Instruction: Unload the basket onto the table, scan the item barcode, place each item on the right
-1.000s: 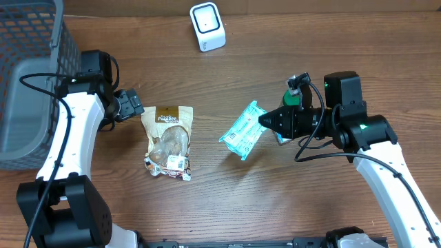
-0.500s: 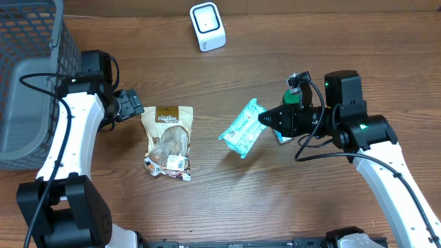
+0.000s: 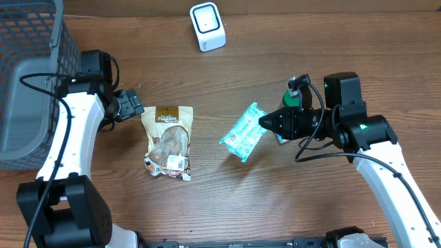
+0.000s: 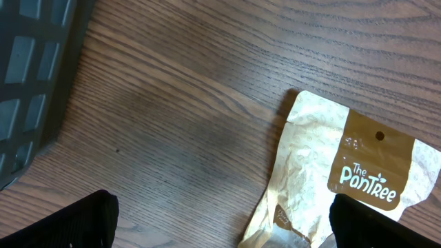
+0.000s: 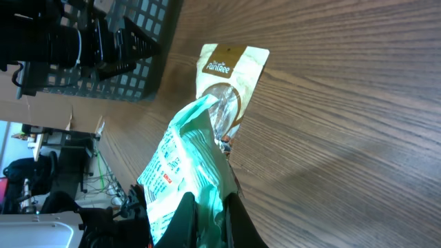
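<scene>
Centre-right, the right gripper (image 3: 264,121) stays clamped on the green packet (image 3: 241,133), unmoved, the scanner (image 3: 207,26) at top centre still well apart; the left gripper (image 3: 136,107) gapes beside the brown pouch (image 3: 167,138).

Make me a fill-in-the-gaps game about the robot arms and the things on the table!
1. The right gripper is shut on the ____ packet.
2. The brown pouch lies flat on the wooden ____.
3. The left gripper is ____ and holds nothing.
4. Beside the left arm stands a grey ____.

Missing words: green; table; open; basket.
</scene>
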Motion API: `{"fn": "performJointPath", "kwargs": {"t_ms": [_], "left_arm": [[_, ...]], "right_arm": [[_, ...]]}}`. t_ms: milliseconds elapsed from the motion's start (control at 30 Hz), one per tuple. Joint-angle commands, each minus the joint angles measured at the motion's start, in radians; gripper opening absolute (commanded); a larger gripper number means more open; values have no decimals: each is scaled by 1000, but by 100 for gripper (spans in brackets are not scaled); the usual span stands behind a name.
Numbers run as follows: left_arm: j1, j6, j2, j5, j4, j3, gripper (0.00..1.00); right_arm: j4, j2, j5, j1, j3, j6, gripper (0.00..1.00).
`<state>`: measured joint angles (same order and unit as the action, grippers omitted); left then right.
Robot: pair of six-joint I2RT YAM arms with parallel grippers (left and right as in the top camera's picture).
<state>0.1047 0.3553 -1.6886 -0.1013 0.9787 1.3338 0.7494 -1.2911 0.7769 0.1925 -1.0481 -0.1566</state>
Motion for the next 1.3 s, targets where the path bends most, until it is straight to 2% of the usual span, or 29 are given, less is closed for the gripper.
{"fn": "performJointPath", "kwargs": {"t_ms": [0, 400, 733, 900, 1067, 1267], "left_arm": [[-2, -23, 23, 1, 0, 5, 99], [-2, -23, 23, 1, 0, 5, 100], [-2, -23, 23, 1, 0, 5, 100], [-2, -23, 23, 1, 0, 5, 100], [-2, -23, 23, 1, 0, 5, 99], [-2, -23, 23, 1, 0, 5, 100]], "right_arm": [[10, 18, 9, 3, 0, 1, 4], [158, 18, -71, 3, 0, 9, 4], [156, 18, -71, 5, 0, 11, 4], [158, 15, -200, 35, -35, -3, 4], [230, -35, -247, 96, -263, -3, 3], [430, -236, -460, 194, -723, -3, 3]]}}
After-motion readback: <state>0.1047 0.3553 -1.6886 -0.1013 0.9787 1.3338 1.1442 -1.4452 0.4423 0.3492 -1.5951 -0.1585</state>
